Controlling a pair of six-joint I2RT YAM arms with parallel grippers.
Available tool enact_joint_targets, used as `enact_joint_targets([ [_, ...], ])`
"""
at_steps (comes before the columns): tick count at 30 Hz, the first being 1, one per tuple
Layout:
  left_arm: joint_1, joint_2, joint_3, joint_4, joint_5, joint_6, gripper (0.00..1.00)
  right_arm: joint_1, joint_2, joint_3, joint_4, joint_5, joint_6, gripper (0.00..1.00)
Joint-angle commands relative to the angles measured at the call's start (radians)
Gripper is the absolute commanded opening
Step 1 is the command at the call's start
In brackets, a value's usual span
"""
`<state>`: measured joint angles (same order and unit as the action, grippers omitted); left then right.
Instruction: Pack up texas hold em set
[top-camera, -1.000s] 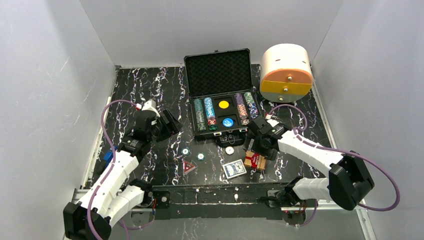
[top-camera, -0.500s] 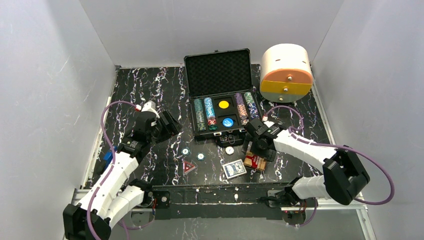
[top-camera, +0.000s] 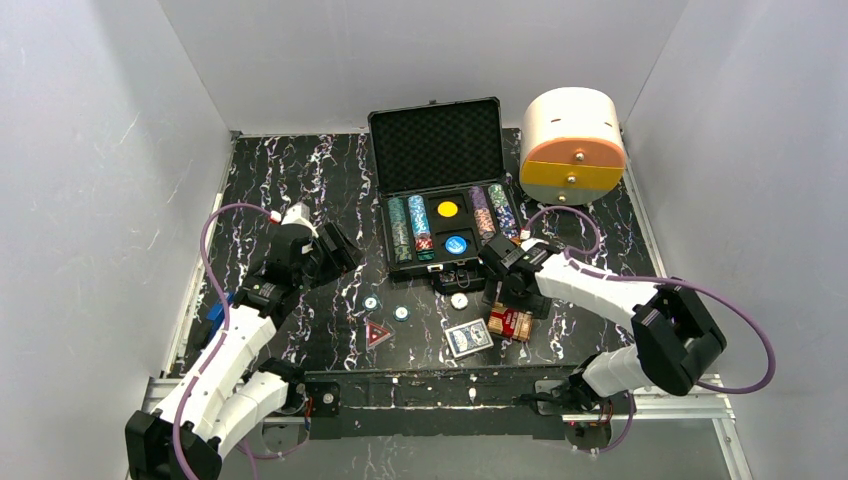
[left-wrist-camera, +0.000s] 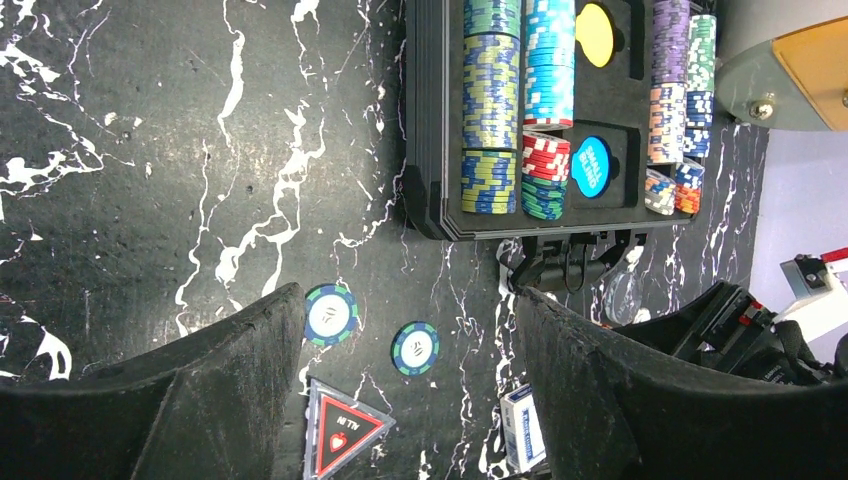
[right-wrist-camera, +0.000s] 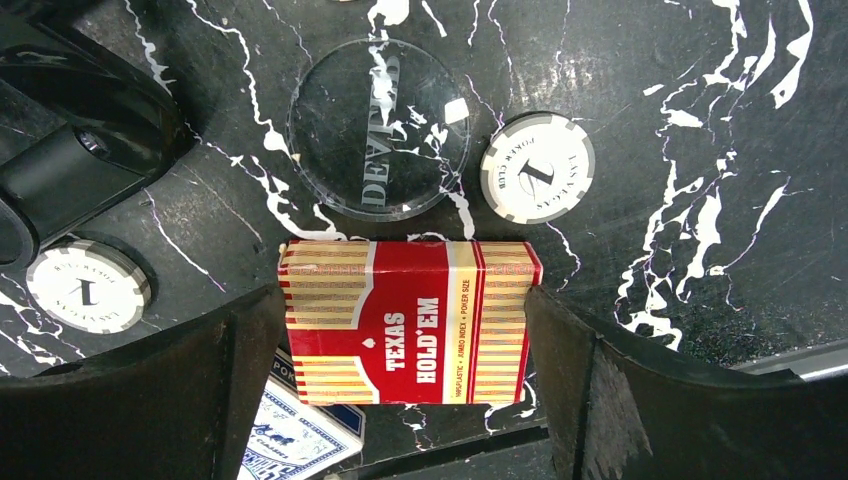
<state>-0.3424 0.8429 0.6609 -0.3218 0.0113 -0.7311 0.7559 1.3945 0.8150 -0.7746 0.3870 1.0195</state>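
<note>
While both spread wide, left gripper (left-wrist-camera: 405, 312) and right gripper (right-wrist-camera: 402, 300) above black white-veined tabletop (top-camera: 300, 180) between pale walls (top-camera: 100, 150).

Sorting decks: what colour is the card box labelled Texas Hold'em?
The card box is red with gold stripes, clearest in the right wrist view.

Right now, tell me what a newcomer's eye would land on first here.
The open black briefcase, rows of multicoloured poker chips in its tray, stands at the far middle of the table, with the white-and-orange cylindrical box to its right. Nearer, the red card deck lies between the open fingers of the right gripper.
</note>
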Motion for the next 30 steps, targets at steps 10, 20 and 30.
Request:
enact_joint_targets([
  [10,-0.002,-0.004,-0.006,-0.031,-0.033,0.008,0.76,0.006,-0.033,-0.102,0.123,-0.086,-0.009,0.99],
  [20,-0.002,0.017,0.011,-0.016,0.038,0.032,0.77,0.006,-0.053,0.009,0.035,0.011,-0.123,0.99],
  [30,-0.002,0.004,0.008,-0.018,0.015,0.035,0.77,0.002,-0.204,0.135,0.125,-0.332,-0.694,0.99],
])
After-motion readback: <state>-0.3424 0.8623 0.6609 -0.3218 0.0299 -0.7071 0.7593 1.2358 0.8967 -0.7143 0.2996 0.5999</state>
